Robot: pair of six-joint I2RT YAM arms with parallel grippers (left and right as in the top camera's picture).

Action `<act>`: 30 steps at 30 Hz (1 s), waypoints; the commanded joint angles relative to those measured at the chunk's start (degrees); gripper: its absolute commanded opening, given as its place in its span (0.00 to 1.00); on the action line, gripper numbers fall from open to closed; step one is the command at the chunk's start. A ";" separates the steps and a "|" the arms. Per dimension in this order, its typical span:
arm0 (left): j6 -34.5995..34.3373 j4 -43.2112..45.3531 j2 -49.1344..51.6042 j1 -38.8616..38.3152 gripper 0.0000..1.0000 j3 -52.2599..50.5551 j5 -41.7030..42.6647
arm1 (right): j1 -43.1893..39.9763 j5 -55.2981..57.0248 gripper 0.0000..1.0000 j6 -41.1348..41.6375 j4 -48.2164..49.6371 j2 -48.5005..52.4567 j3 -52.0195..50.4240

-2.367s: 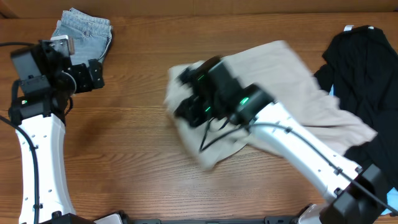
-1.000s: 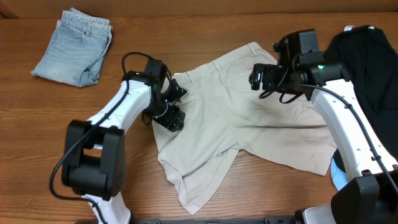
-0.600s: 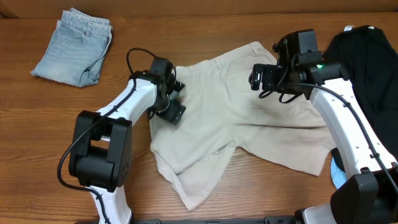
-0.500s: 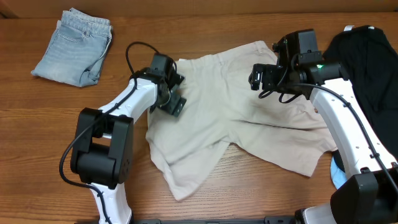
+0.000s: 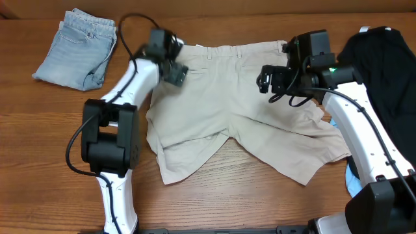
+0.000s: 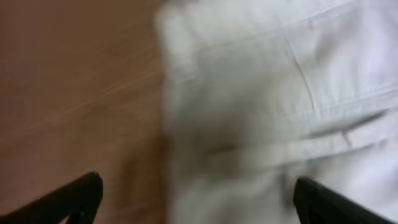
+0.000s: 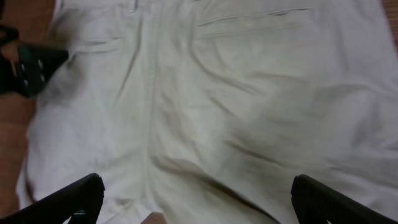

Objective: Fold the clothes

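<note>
Khaki cotton shorts (image 5: 240, 110) lie opened flat across the middle of the wooden bench (image 5: 65, 169). Their two leg hems point toward the near edge. The left leg is rumpled along its inner side, and the right leg stretches toward the near right corner. There a light-blue scrap (image 5: 351, 179) peeks out beside the right arm, too small to identify.

Farther back, the right gripper (image 5: 270, 81) hangs over the shorts' right half just short of the waistband, its fingers spread with nothing between them. The left gripper (image 5: 174, 71) sits at the waistband's left corner, also spread and empty. Its wrist view is too blurred to tell whether it touches the cloth. The waistband runs nearly parallel to the far edge.

A folded pale denim garment (image 5: 78, 49) rests in the far left corner, and a black garment (image 5: 383, 71) is heaped toward the far right corner.

The denim looks finished. The shorts appear smoothed but carry no fold yet, and the black heap looks untouched, so most of the work likely remains.
</note>
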 commanded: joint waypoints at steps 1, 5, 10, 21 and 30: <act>-2.10 -10.21 -0.90 0.24 1.00 15.98 -1.92 | 3.82 -3.80 0.99 0.02 -0.28 0.26 -0.28; -6.19 -24.11 -0.94 0.31 1.00 27.82 -1.90 | 10.08 -3.65 0.93 0.50 -3.41 0.26 -0.87; -6.95 -34.88 -0.94 0.33 1.00 35.82 -1.92 | 18.64 1.11 0.81 7.87 -3.74 0.28 -5.22; -7.80 -38.03 -0.94 0.35 1.00 36.24 -1.92 | 29.27 4.04 0.48 38.73 10.80 1.20 -17.86; -8.17 -38.12 -0.92 0.35 1.00 36.22 -1.95 | 29.73 -0.28 0.63 47.04 14.91 10.14 -18.71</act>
